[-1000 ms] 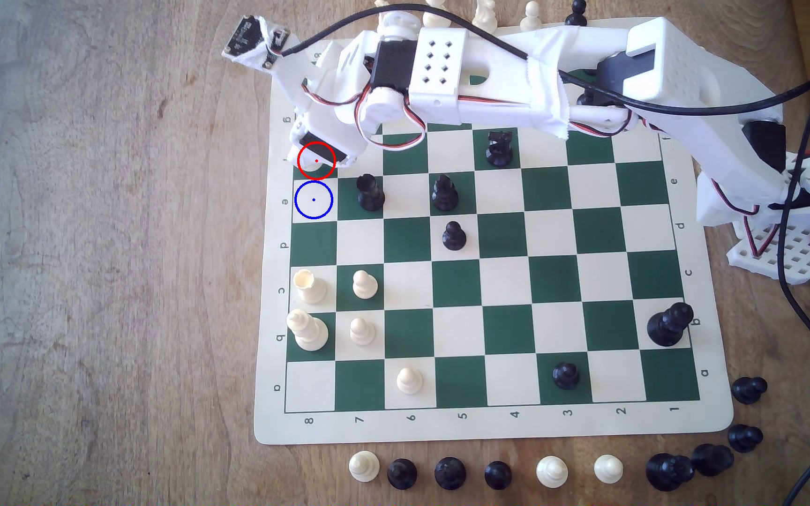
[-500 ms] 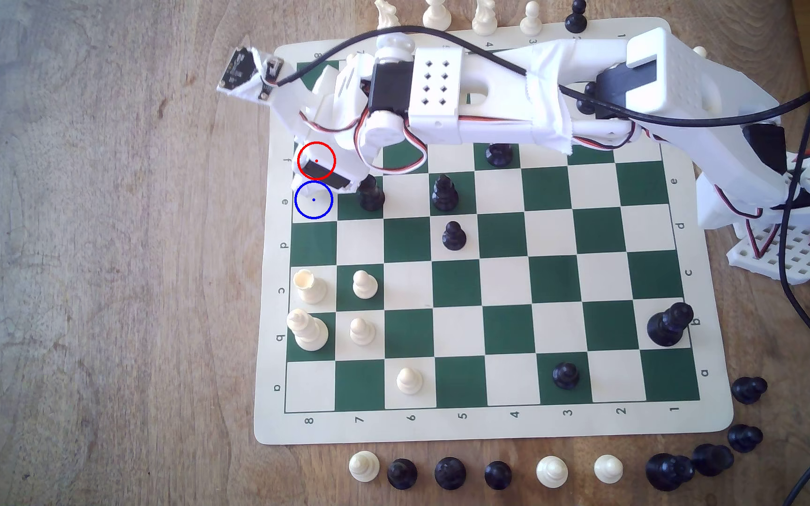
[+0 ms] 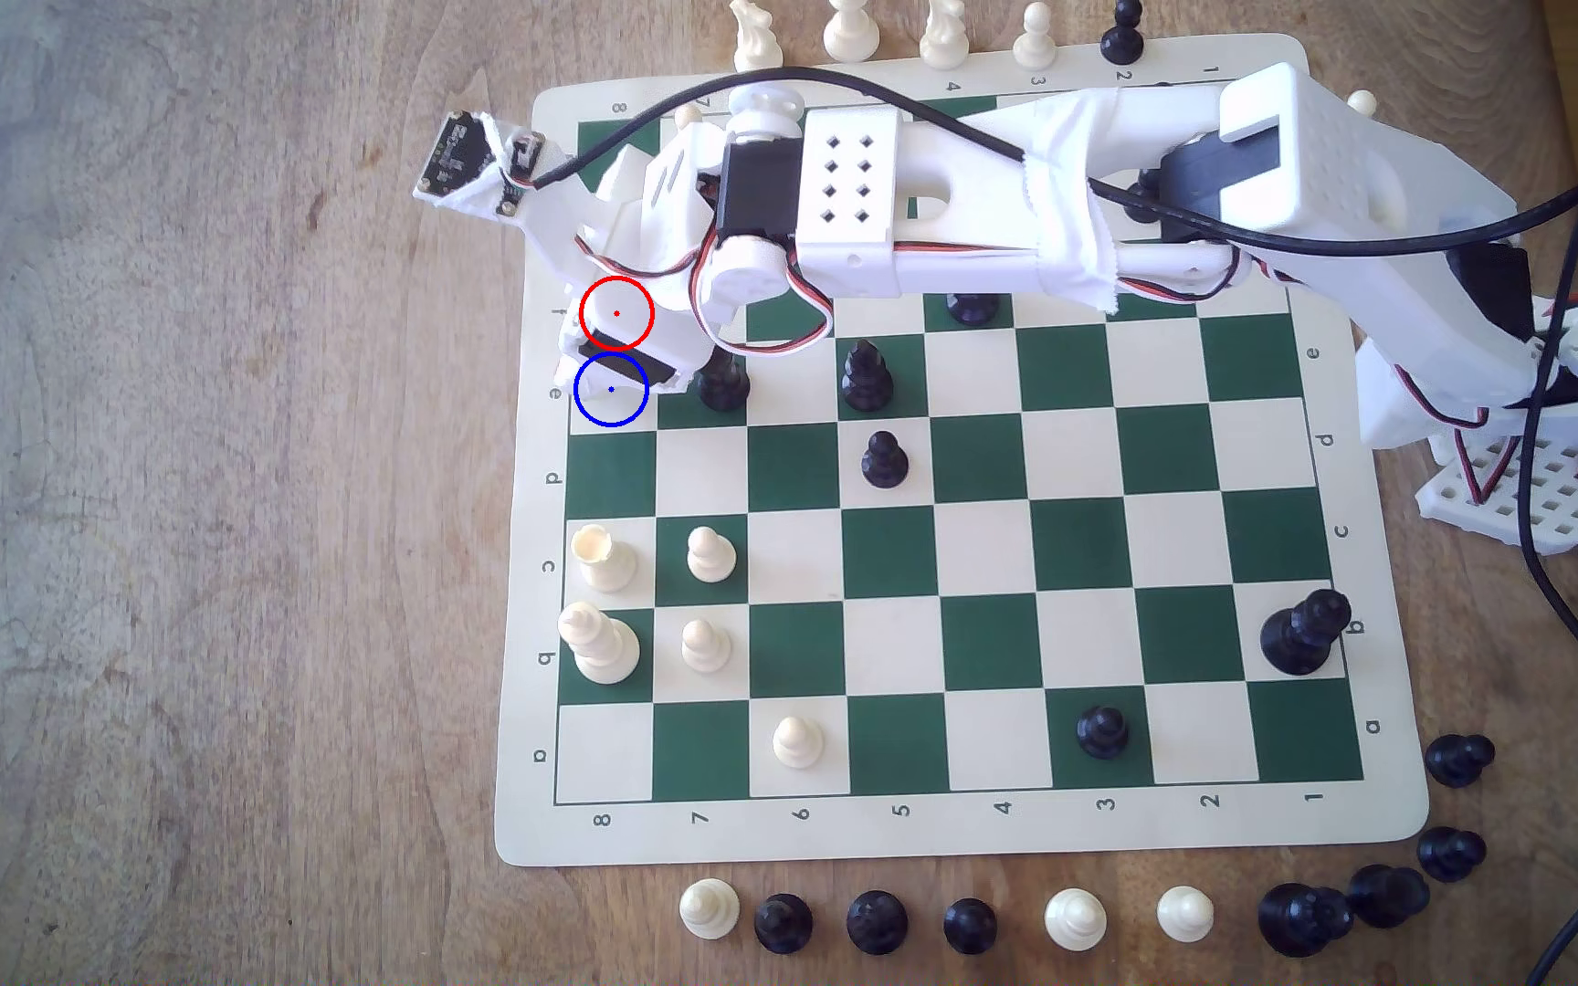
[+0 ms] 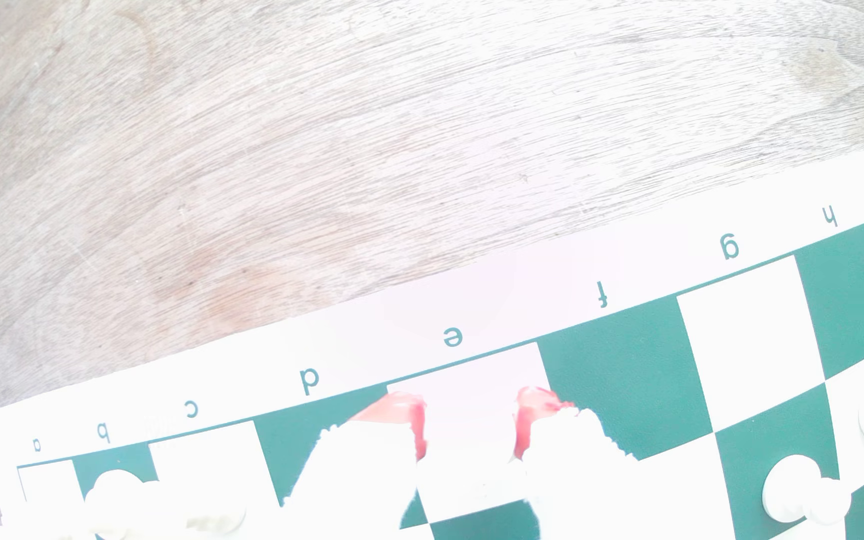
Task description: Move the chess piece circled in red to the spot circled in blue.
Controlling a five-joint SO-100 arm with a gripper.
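Chess piece [image 4: 469, 441] sits between the tool's [image 4: 471, 431] fingers.

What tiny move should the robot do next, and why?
Probably ease straight down. The gripper hangs over the blue-ringed cream square, its fingertips straddling it in the wrist view. Glare hides whether the piece is between them, so lower gently before opening.

Board [image 3: 956, 834] margins: a–h, 1–8.
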